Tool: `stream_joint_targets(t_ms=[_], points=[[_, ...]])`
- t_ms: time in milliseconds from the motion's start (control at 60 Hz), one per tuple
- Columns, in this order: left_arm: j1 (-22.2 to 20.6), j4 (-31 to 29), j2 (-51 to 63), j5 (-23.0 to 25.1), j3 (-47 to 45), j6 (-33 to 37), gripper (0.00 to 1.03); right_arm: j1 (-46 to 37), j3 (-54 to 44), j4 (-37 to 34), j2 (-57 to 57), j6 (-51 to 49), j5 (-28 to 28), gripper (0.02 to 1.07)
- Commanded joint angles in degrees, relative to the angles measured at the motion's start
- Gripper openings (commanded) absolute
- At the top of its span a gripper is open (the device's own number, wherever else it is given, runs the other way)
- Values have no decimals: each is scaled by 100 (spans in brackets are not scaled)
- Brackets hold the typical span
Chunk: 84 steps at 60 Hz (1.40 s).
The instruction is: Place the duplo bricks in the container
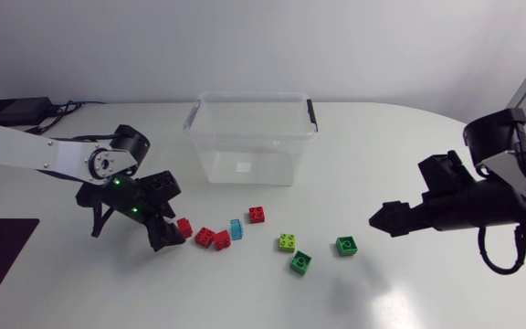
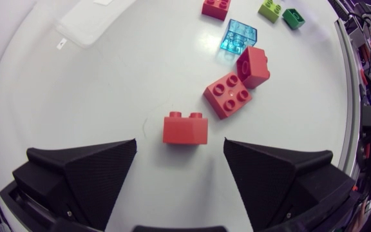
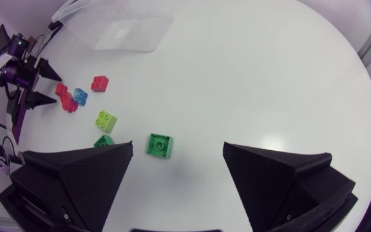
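**Asker:** What is lying on the table?

**Describer:** A clear plastic container (image 1: pixel 249 137) is standing at the far middle of the white table (image 1: pixel 409 302). Eight duplo bricks are lying in a loose row on the near side of it, all out on the tabletop.

**Asker:** How are the bricks lying?

**Describer:** Going from left to right, a first red brick (image 1: pixel 184 227) is lying alone. Next, a second red brick (image 1: pixel 205 238) and a third red brick (image 1: pixel 222 239) are touching each other. A pale blue brick (image 1: pixel 236 228) is sitting just beside them, and a fourth red brick (image 1: pixel 257 215) is lying a little farther off, nearer the container. A lime brick (image 1: pixel 287 241), a dark green brick (image 1: pixel 300 262) and a green brick (image 1: pixel 346 245) are lying to the right.

**Asker:** What is the left arm doing?

**Describer:** The left gripper (image 1: pixel 172 234) is hanging low at the left end of the row. Its fingers are spread wide. In its wrist view, the first red brick (image 2: pixel 185 128) is sitting just ahead of the gap between them, touching neither finger.

**Asker:** And the right arm?

**Describer:** The right gripper (image 1: pixel 379 219) is reaching in from the right, pointing left toward the bricks. Its fingers are also standing apart and holding nothing. In its wrist view, the green brick (image 3: pixel 160 144) is showing in the gap, nearer one finger.
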Motion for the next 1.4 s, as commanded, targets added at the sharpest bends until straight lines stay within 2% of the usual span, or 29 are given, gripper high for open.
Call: stream_joint_targets(t_ms=[0,67,117,150,200,383,517,650,683,767,833,883,1100,1267,1333,1383], points=[[-97,112,261,78,144,255,92,226,193,-41,248,-209,97,103],[-176,200,375,78,152,308,90,481,264,-59,441,-103,273,102],[-229,253,525,78,187,326,84,692,299,-59,590,-77,493,102],[-264,271,612,69,196,369,78,850,299,-41,652,-42,668,102],[-360,314,709,52,187,440,61,1053,325,47,801,72,897,102],[-580,306,595,-168,73,572,41,1395,387,284,1610,222,1240,102],[-580,235,-187,-168,38,563,41,1492,440,512,2164,222,1292,97],[-580,-345,-1075,-203,398,528,41,1677,448,732,2454,248,1459,90],[-580,-477,-1295,-203,539,510,41,1747,466,767,2550,275,1530,82],[-712,-749,-1761,-203,970,361,41,1835,413,1022,2568,275,1688,47],[-765,-740,-1813,-203,1330,159,41,1870,413,987,2568,310,1705,43],[-817,-714,-1743,-203,1567,27,41,1870,404,969,2533,310,1723,36],[-932,-723,-1286,-230,2297,-255,41,1844,360,609,2093,283,1732,33],[-870,-1013,-1093,-256,2033,-96,44,1870,519,196,1505,275,1714,32],[-756,-1092,-1066,-256,1682,132,61,1852,756,-6,1276,275,1705,32],[-642,-1083,-1031,-256,1383,290,69,1817,984,-182,1179,275,1670,32]])
